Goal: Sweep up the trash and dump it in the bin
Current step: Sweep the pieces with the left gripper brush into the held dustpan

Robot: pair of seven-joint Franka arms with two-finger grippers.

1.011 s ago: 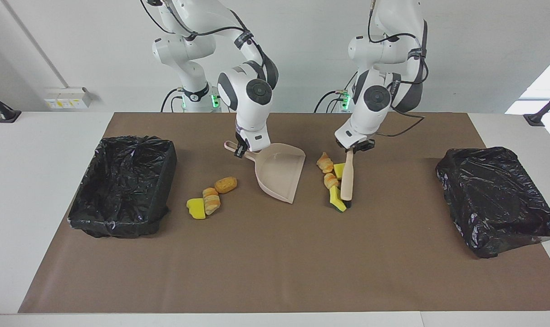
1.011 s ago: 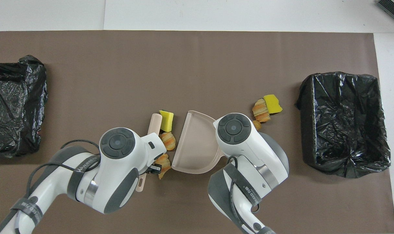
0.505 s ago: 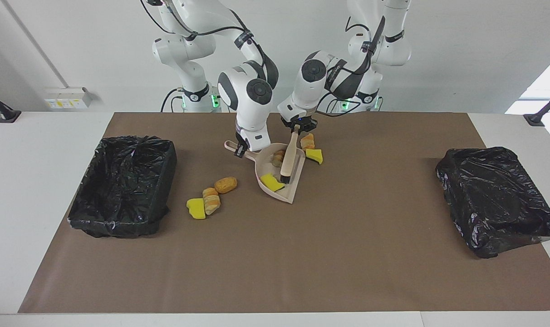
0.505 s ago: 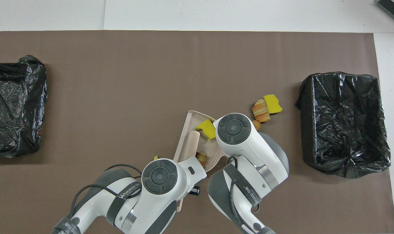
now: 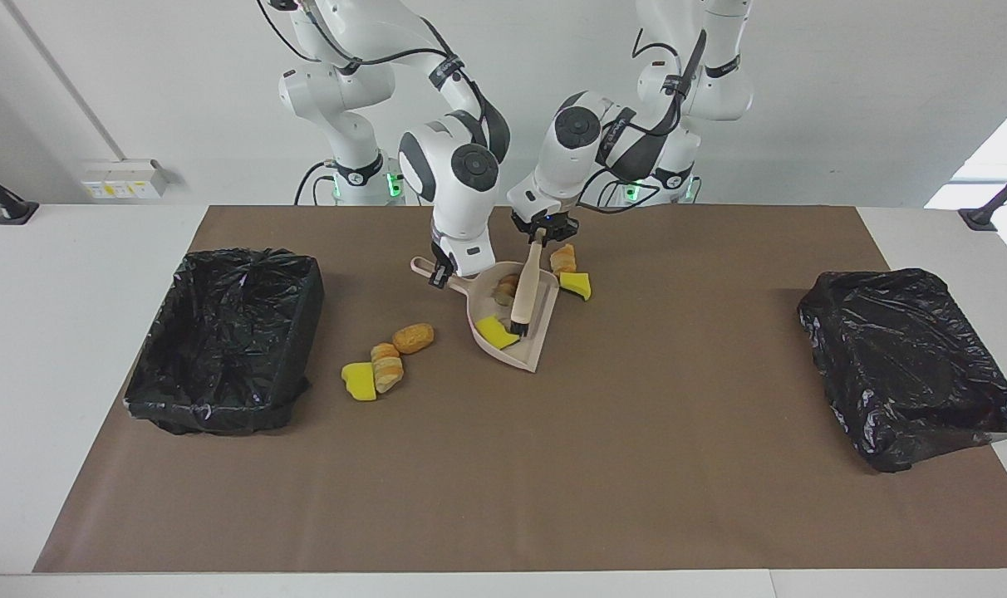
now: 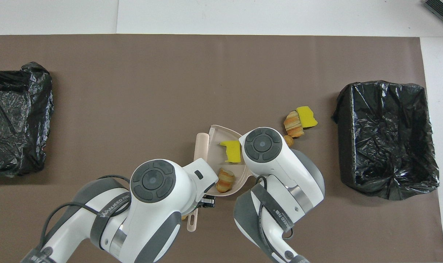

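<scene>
In the facing view, a black-lined bin (image 5: 225,336) stood at the right arm's end of the brown mat (image 5: 503,465); three pieces of trash (image 5: 385,361) lay between it and the dustpan (image 5: 512,320); the right gripper (image 5: 442,274) was clamped on the dustpan's handle; a yellow chunk (image 5: 495,332) and a bread-like lump (image 5: 506,288) lay in the pan; the left gripper (image 5: 543,228) was closed around the brush (image 5: 524,291), whose bristles were held above the pan; two more pieces (image 5: 572,272) lay just beside the pan; a second black bin (image 5: 911,365) stood at the left arm's end.
</scene>
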